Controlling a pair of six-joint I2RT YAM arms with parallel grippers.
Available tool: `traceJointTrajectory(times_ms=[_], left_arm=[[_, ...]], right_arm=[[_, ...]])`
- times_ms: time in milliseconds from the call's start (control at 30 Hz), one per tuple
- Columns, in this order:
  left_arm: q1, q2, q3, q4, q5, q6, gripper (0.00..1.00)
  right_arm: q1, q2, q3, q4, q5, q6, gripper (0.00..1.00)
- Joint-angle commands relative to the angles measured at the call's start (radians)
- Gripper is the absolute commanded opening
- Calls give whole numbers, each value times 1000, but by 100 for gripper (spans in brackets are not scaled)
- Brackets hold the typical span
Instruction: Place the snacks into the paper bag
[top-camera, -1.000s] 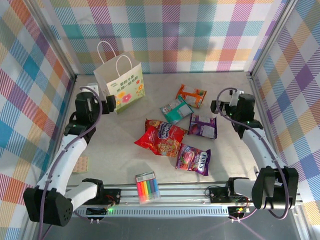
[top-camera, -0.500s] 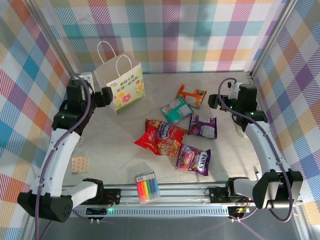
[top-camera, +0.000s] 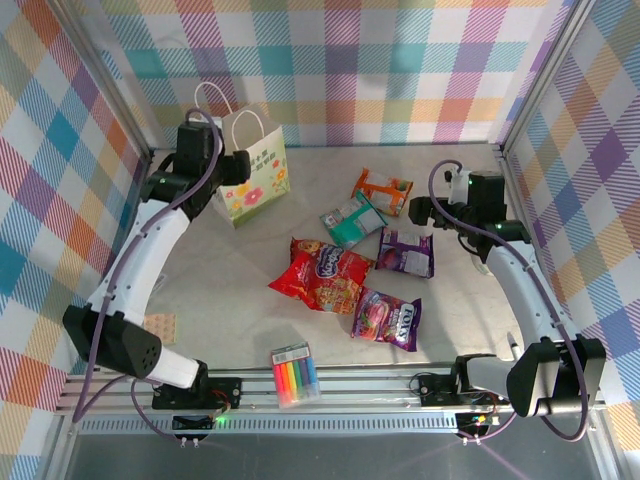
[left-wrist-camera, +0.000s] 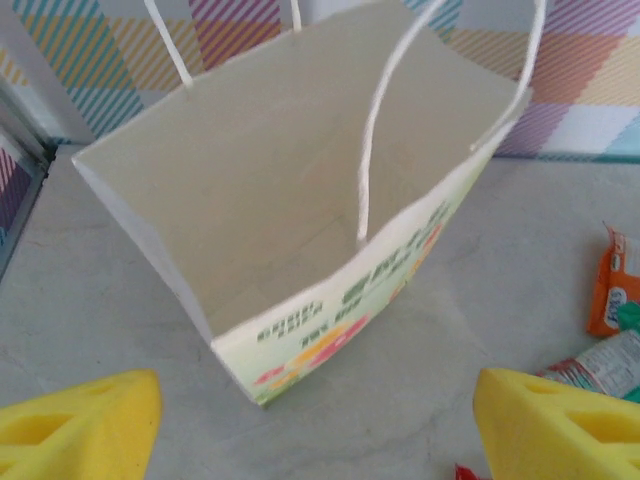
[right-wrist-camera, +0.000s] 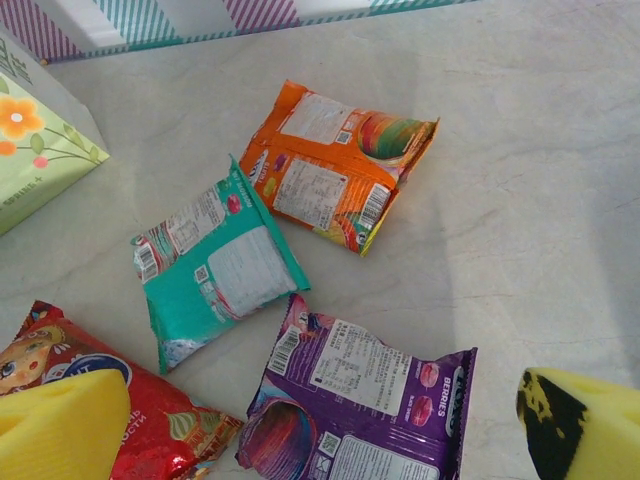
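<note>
Yellow foam pads (left-wrist-camera: 85, 420) of my left gripper (left-wrist-camera: 320, 440) sit spread wide at the lower corners of the left wrist view, with nothing between them. Just beyond them stands the paper bag (left-wrist-camera: 340, 320), upright, mouth open toward the camera and interior empty. My right gripper (right-wrist-camera: 320, 440) is likewise spread and empty. It hovers over the snacks in the right wrist view: the orange packet (right-wrist-camera: 335, 165) at upper centre, the teal-and-white packet (right-wrist-camera: 215, 265) at centre left, a purple packet (right-wrist-camera: 360, 400) at lower centre and a corner of the red packet (right-wrist-camera: 160, 425) at lower left.

Handling, as judged:
- The packets are crinkly film and probably light, soft and slippery. Pinch a sealed end seam or a free corner, not the puffed middle.
- The bag is thin paper and unanchored, so it will likely slide or tip if nudged. Steady it at the rim or a twisted handle (left-wrist-camera: 365, 150).

View differences:
- The left wrist view shows the bag floor, which cannot be made out from overhead.
- The top external view adds the second purple packet (top-camera: 388, 318) at lower centre right and a clear marker pack (top-camera: 294, 375) at bottom centre, which is not a snack.
- It also shows all five packets well apart from the bag at upper left.
</note>
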Motion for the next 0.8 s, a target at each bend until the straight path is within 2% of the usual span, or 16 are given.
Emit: traceJointTrajectory(times_ms=[0,267,333,533,600,767], left_arm=[[-4,43,54,33,-40,-1,74],[-4,162,146,53,-75,25,67],[-4,191,168,52,-93,34,59],[-4,239,186,63,-103,58,52],[-4,246,187,62,-92,66,46],[-4,251,183,61,-83,68,19]], right_arm=[[9,10,41,-15,-17,-21,100],[18,4,43,-22,-12,-18,99],[20,4,44,-25,-12,-18,99],[23,6,43,-39,-7,-23,98],[25,4,44,-40,-6,-23,98],[27,4,44,-42,0,-19,97]])
